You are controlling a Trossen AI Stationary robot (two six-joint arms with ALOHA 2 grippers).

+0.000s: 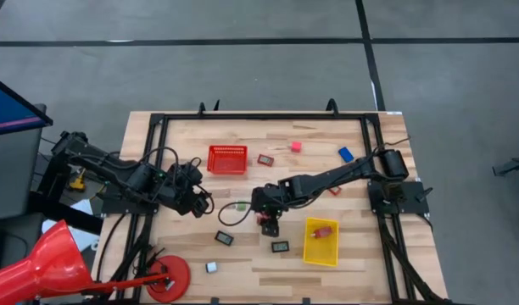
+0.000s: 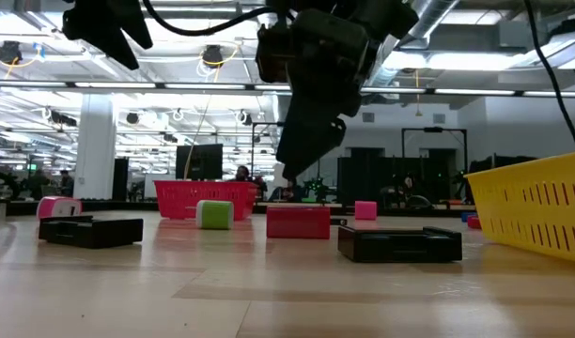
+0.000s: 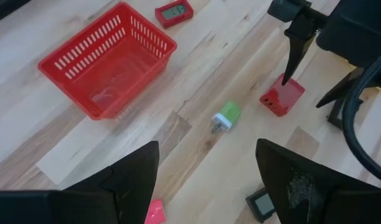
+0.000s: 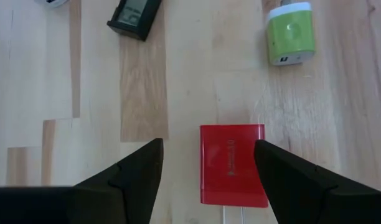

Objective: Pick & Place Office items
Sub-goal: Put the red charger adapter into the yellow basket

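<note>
A red block (image 4: 233, 165) lies flat on the wooden table near its middle. My right gripper (image 4: 207, 146) hangs open just above it, pointing steeply down. The block sits below the gap, nearer one finger, and in the low view the fingers (image 2: 302, 155) end clear of the red block (image 2: 298, 222). A green block (image 3: 228, 115) lies on its side a little to the left. My left gripper (image 3: 206, 186) waits open and higher up, left of both blocks (image 1: 200, 202), with nothing between its fingers.
The red mesh basket (image 1: 227, 158) stands at the far middle. The yellow bin (image 1: 319, 252), right of my right gripper (image 1: 266, 222), has a red piece in it. Dark flat rectangles (image 1: 224, 238) (image 1: 280, 246) lie toward the near edge. Pink (image 1: 296, 146) and blue (image 1: 346, 154) blocks lie at the far right.
</note>
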